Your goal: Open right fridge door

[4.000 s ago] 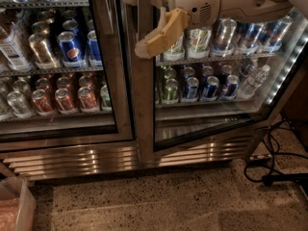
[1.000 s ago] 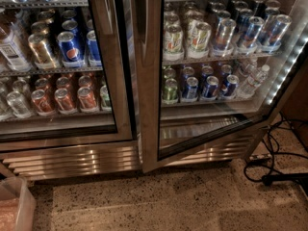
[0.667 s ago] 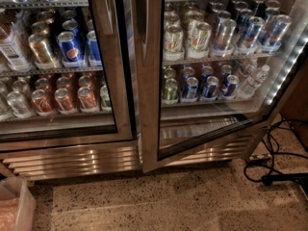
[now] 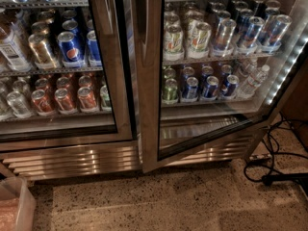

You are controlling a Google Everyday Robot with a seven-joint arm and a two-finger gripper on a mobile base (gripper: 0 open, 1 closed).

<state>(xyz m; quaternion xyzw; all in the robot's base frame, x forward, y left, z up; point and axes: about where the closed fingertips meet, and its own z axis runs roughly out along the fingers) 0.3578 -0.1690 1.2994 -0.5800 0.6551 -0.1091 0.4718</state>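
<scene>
While the pincer, lately at the door, is sitting out of view, its state untellable, the right fridge door (image 4: 150, 105) is standing ajar, opening seemingly accomplished.

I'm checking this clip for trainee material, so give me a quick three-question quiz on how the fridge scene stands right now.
1. True or false: the right fridge door stands ajar, its bottom edge swung outward.
2. Where is the gripper? A) on the door handle B) out of the camera view C) resting on the floor
3. Fill in: the black cables lie on the floor to the ___ of the fridge.

Key: 1 true; 2 B; 3 right.
</scene>
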